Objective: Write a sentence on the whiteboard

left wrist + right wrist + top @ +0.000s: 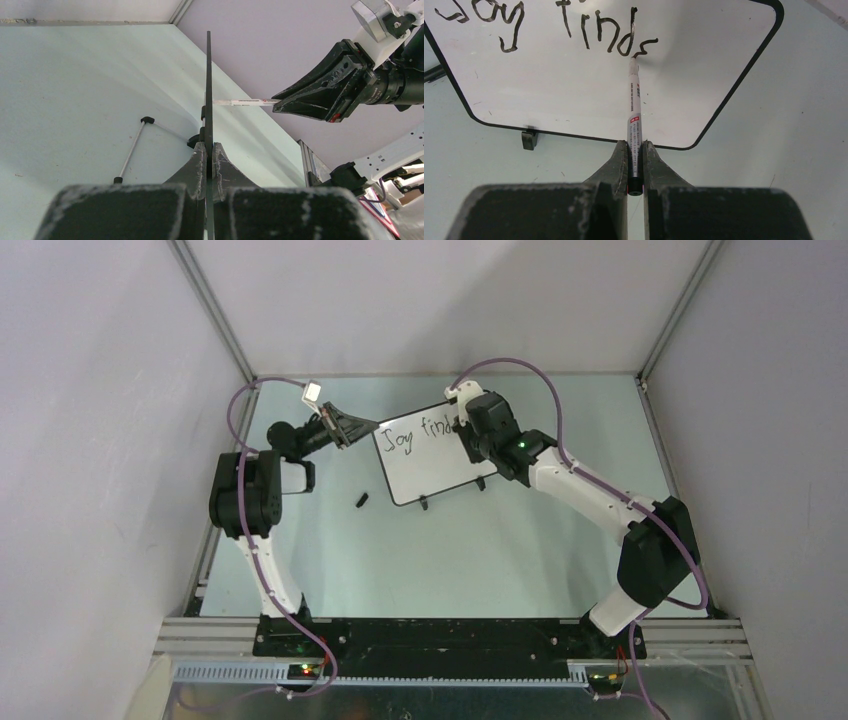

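The whiteboard (435,455) stands tilted on the table, white with a thin black frame and two small black feet. Black handwritten words "Joy finds" (554,27) run along its top, also seen in the top view (418,433). My left gripper (372,427) is shut on the board's left edge; in the left wrist view (209,150) the board (208,90) shows edge-on between the fingers. My right gripper (635,147) is shut on a white marker pen (634,110), its tip touching the board at the end of the "s". The marker also shows in the left wrist view (245,102).
A small black marker cap (362,500) lies on the table left of the board's lower corner. A thin white rod with black ends (132,150) lies on the table behind the board. Grey walls and aluminium posts enclose the table.
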